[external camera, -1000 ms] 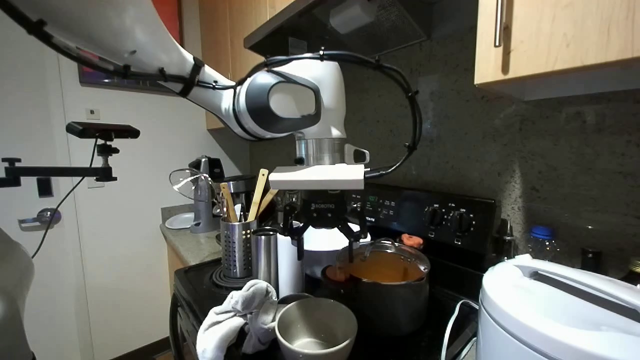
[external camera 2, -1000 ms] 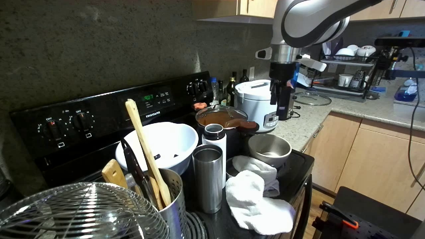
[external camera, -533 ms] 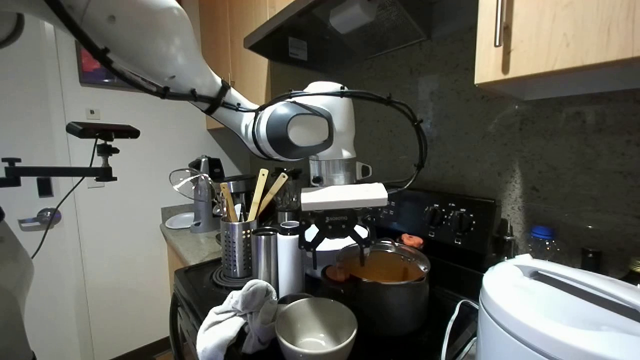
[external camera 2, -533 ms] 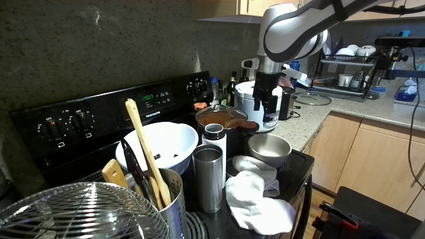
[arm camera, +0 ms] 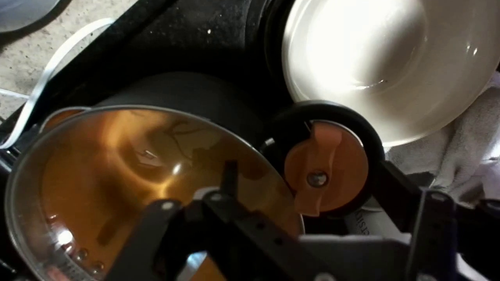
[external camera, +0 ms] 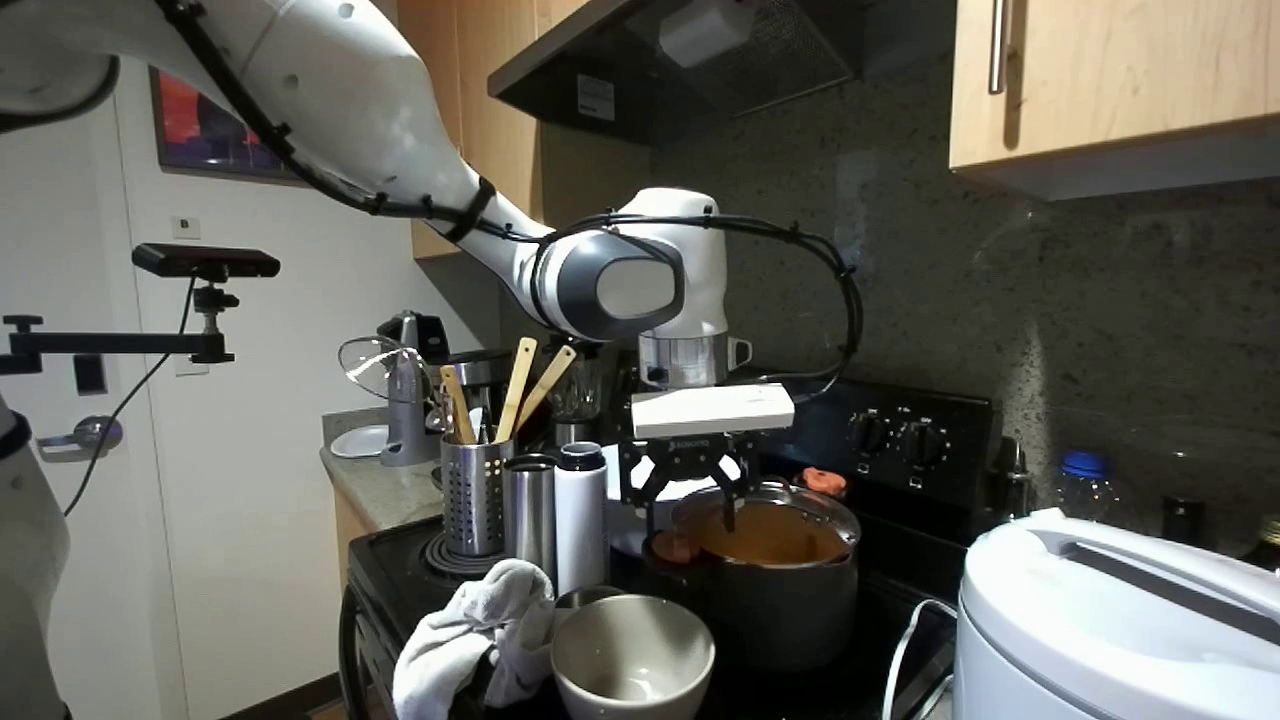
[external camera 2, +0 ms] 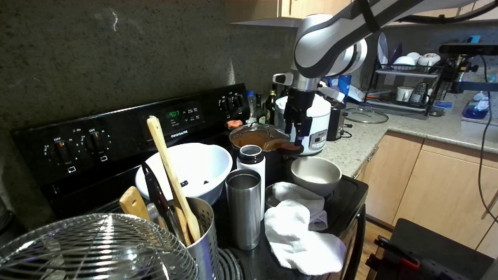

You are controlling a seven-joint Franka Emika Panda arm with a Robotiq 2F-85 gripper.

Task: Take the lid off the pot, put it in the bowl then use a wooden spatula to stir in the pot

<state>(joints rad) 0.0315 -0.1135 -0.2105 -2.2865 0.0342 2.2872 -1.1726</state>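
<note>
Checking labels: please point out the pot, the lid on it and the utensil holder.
Pot (external camera: 788, 615): in an exterior view, on its dark outer wall.
Lid (arm camera: 136, 168): in the wrist view, on its domed top.
Utensil holder (external camera: 476, 502): in an exterior view, on its perforated side.

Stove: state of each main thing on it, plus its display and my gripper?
Gripper: open
Pot: upright, covered
Lid: on the pot
Small bowl: upright, empty
Wooden utensils: standing in the steel holder
Steel cup: uncovered
White bottle: uncapped
Towel: crumpled
Stove display: lit
</note>
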